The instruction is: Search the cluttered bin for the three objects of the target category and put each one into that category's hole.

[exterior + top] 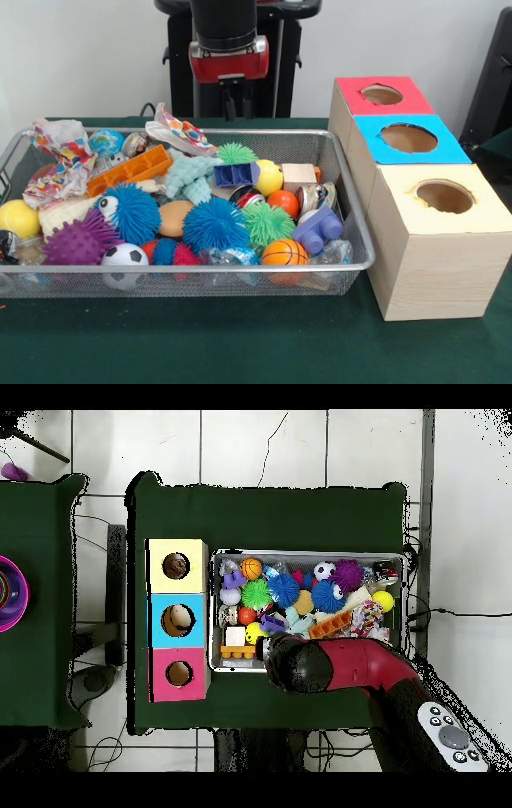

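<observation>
The silver wire-mesh bin [352, 212] sits on the green table, full of toys; it also shows in the overhead view [214, 609]. One printed paper wad [180, 132] lies at the bin's far rim. Two more paper wads [62, 138] [54, 182] lie at its left end, and show in the overhead view [371, 620] at the right end. The yellow-topped box's hole [444, 196] [176, 566] is on the box nearest the camera, right of the bin. My gripper [230, 102] hangs above the bin's far edge, close to the first wad. In the overhead view the arm [300, 665] hides it.
The blue-topped box [410, 138] and the red-topped box [382, 96] stand behind the yellow one. Spiky balls [214, 226], a mint fuzzy toy [190, 176], an orange block [132, 170], a soccer ball [124, 258] and a small basketball [283, 253] crowd the bin.
</observation>
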